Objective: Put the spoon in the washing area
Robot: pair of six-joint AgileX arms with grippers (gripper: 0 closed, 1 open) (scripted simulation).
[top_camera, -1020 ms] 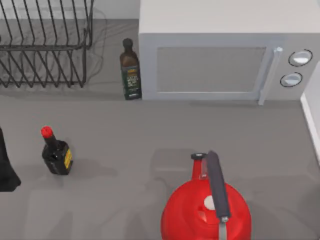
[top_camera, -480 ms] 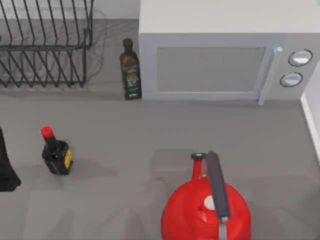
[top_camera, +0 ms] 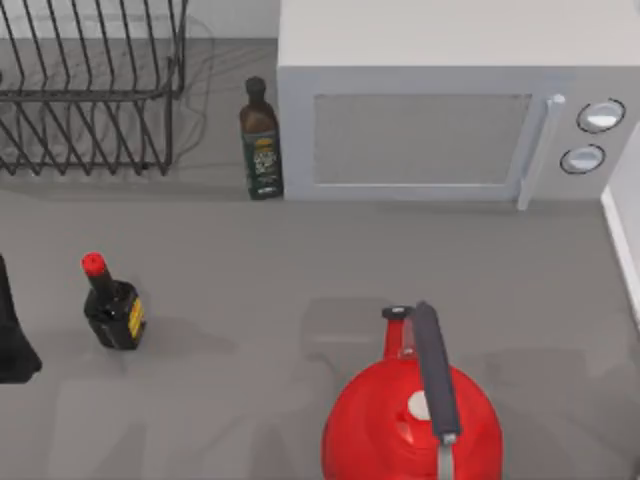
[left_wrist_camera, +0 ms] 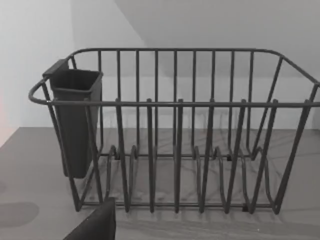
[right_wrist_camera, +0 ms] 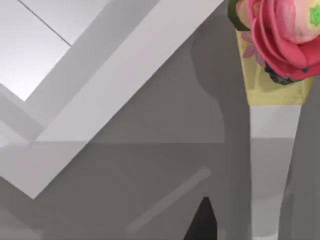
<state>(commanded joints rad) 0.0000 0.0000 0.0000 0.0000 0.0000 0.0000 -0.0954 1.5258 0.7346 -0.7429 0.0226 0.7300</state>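
Facing the left end effector point(left_wrist_camera: 95, 226), of which just a dark corner shows so its grip cannot be told, stands the wire rack point(left_wrist_camera: 175, 135) with a dark cup point(left_wrist_camera: 75, 120) hung on one end. Beside the right end effector point(right_wrist_camera: 202, 220), likewise cut off, a faint pale streak shows on the tabletop point(top_camera: 300, 260), near a sink rim point(right_wrist_camera: 115, 95) and a pink-flowered vase point(right_wrist_camera: 272, 100).
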